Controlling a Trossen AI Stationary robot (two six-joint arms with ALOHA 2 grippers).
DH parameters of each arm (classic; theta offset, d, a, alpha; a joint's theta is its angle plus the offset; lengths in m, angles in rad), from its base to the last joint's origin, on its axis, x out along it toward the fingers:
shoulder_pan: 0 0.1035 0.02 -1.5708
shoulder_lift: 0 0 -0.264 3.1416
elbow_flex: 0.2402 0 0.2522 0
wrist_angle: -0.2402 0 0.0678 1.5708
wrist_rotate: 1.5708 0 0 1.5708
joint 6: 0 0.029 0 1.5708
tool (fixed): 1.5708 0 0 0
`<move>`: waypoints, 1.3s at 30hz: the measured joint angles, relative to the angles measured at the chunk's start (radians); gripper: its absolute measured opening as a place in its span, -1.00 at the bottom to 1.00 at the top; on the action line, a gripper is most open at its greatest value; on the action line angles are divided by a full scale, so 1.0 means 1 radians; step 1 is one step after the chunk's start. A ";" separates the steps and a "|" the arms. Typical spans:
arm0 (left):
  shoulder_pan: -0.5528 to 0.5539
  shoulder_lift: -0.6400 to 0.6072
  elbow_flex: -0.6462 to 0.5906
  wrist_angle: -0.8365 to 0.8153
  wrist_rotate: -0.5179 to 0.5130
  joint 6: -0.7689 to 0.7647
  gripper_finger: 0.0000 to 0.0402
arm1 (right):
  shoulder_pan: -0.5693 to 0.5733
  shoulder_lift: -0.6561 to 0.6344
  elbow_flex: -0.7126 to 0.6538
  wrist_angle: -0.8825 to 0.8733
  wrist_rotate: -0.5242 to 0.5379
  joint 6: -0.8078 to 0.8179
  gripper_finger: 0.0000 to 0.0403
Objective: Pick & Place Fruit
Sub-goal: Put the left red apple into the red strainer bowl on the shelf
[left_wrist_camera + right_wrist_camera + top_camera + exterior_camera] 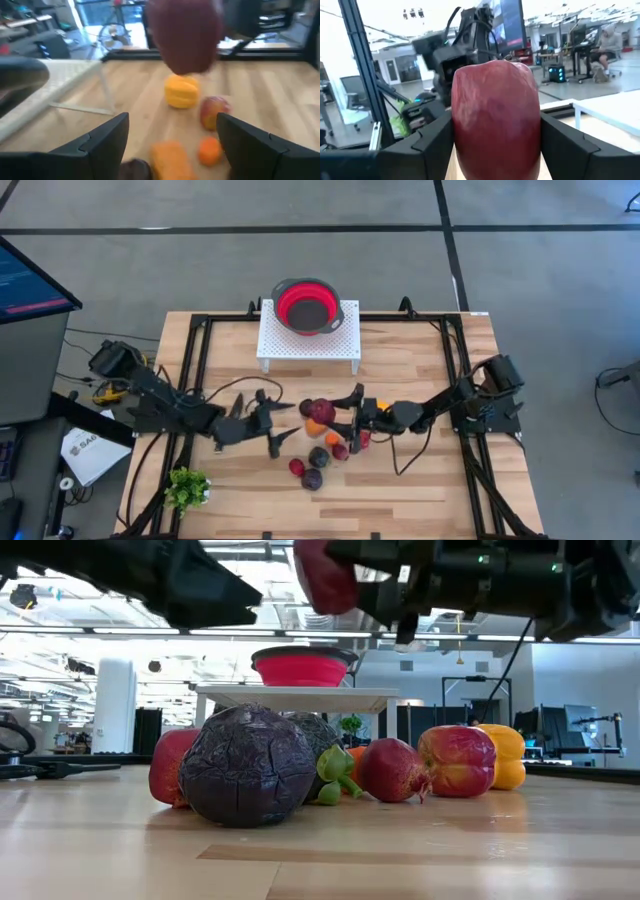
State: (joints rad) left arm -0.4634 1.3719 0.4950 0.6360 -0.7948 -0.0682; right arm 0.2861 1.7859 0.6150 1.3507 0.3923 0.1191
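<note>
fruit cluster (322,448) sits near mid-worktop, a bit toward the front edge: purple cabbage-like ball (246,766) nearest the low cam, w/ small red piece (393,770), red-yellow apple (457,760) and yellow pepper (505,756) beside it, green bit (334,775) tucked between. right gripper (352,412) hangs above the pile, off the wood, jaws clamped on a dark red fruit (495,117) that fills the gap between both fingers (431,145); same fruit seen lifted in low view (325,578). left gripper (268,423) is just beside the pile on the left-edge side, jaws spread wide w/ nothing between them, fingers (102,145) apart. red bowl (306,304) rests on a white perforated stand (340,340) at the back edge, well apart from the pile. green plant sprig (187,488) lies near the front-left corner.
</note>
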 joint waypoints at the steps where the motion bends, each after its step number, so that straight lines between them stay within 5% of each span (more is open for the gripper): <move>1: 0.016 0.003 0.000 0.016 0.000 0.016 0.48 | -0.009 -0.001 -0.001 -0.004 -0.009 0.002 0.24; 12: 0.022 -0.082 0.000 0.099 0.175 0.141 0.51 | -0.011 -0.006 0.006 0.034 -0.032 -0.020 0.24; 23: 0.061 -0.005 0.000 0.368 0.245 0.244 0.58 | -0.017 -0.006 0.047 0.035 -0.056 -0.147 0.24; 39: 0.214 -0.001 0.001 0.408 0.453 0.168 0.56 | -0.065 -0.006 0.048 0.040 -0.143 -0.155 0.24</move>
State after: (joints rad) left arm -0.2490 1.3712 0.4955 1.0436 -0.3417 0.0996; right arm 0.2207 1.7803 0.6628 1.3908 0.2489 -0.0363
